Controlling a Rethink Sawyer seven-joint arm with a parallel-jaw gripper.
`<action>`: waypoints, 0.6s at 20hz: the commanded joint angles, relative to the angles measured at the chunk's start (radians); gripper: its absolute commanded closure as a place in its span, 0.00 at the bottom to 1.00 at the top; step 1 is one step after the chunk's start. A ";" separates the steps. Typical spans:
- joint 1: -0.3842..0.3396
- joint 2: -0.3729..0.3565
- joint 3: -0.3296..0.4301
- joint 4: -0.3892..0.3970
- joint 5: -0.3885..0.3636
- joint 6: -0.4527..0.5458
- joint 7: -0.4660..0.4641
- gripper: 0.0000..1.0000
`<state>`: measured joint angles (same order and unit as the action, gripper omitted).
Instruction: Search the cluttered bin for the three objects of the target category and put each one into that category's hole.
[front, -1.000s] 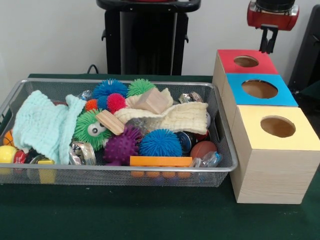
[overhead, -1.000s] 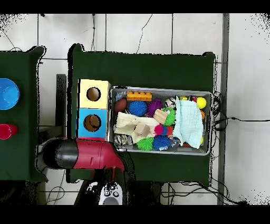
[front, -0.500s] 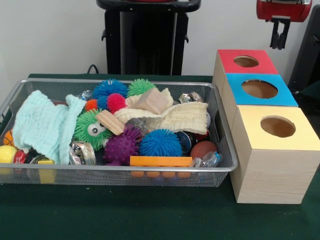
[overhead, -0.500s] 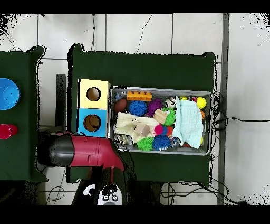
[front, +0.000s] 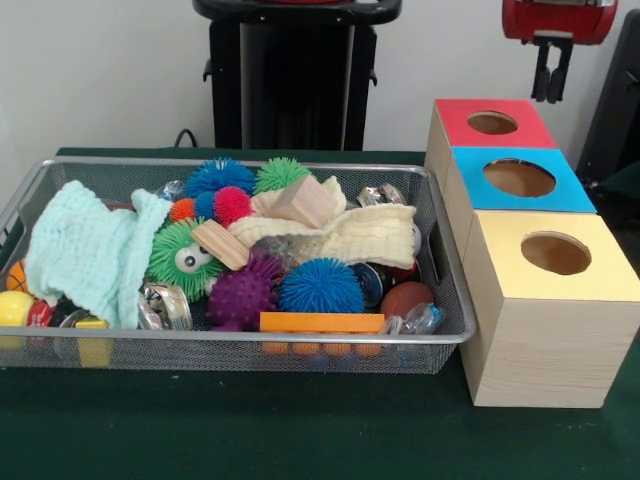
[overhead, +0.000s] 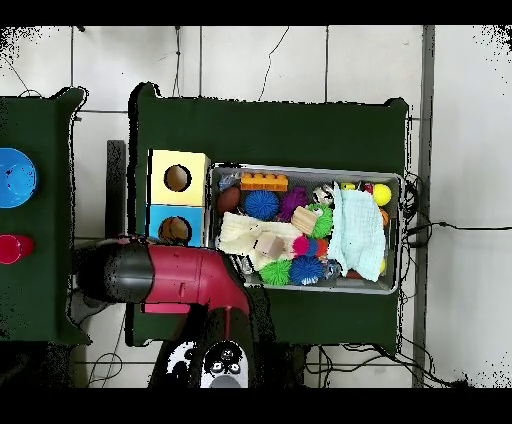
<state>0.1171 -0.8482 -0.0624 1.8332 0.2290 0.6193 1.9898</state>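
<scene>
Front view: the gripper (front: 551, 85) hangs up high above the red-topped box (front: 490, 122), fingers close together with nothing between them. The wire bin (front: 330, 345) beside the 3 boxes is stuffed: spiky balls, wood blocks, cloths, an orange brick (front: 321, 322).

Overhead view: the red arm (overhead: 165, 279) covers the red box, next to the bin (overhead: 392, 180).

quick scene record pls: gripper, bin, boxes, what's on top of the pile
gripper: high above the red box, carrying nothing
bin: wire mesh, on green table, heaped full
boxes: red box, blue box, yellow box, in a row beside the bin, each with a round hole on top
top of pile: mint cloth, cream cloth, wooden blocks, spiky balls
</scene>
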 joint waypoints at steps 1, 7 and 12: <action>-0.103 0.040 0.080 -0.194 -0.084 0.146 -0.066 1.00; -0.208 0.096 0.165 -0.236 -0.137 0.130 -0.186 1.00; -0.236 0.106 0.203 -0.224 -0.166 0.098 -0.155 1.00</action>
<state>-0.0805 -0.8004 0.0091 1.6491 0.1318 0.6576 1.9898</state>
